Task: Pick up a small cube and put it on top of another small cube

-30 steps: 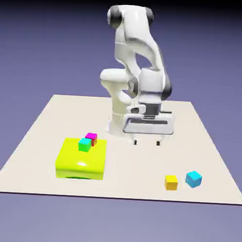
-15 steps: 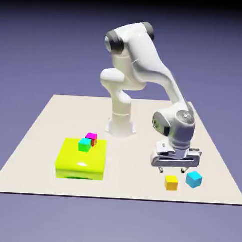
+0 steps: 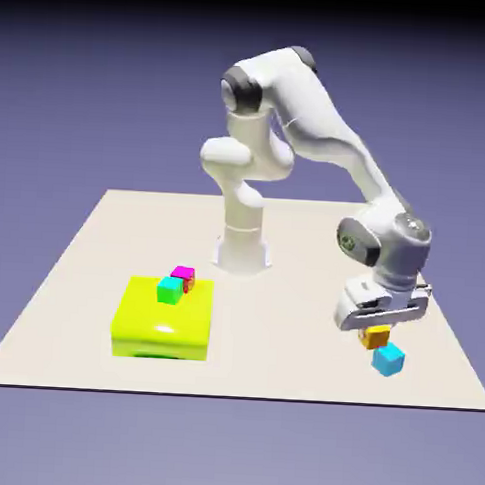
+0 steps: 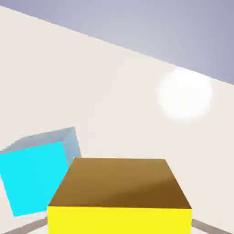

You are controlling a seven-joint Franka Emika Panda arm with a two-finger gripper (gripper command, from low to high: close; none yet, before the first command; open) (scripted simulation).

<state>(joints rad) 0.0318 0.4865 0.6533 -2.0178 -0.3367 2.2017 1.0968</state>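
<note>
Between the gripper's two fingertips, we see the yellow cube pinched, above the table and near the blue cube. We judge it light and stiff, unlikely to dent; its smooth faces could slip under a loose grip. We advise gripping two opposite flat sides at mid-height, as its square edges suit parallel fingers. The blue cube looks equally plain and flat-faced; the tabletop appears somewhat shiny, the green block glossy and rounded.
</note>
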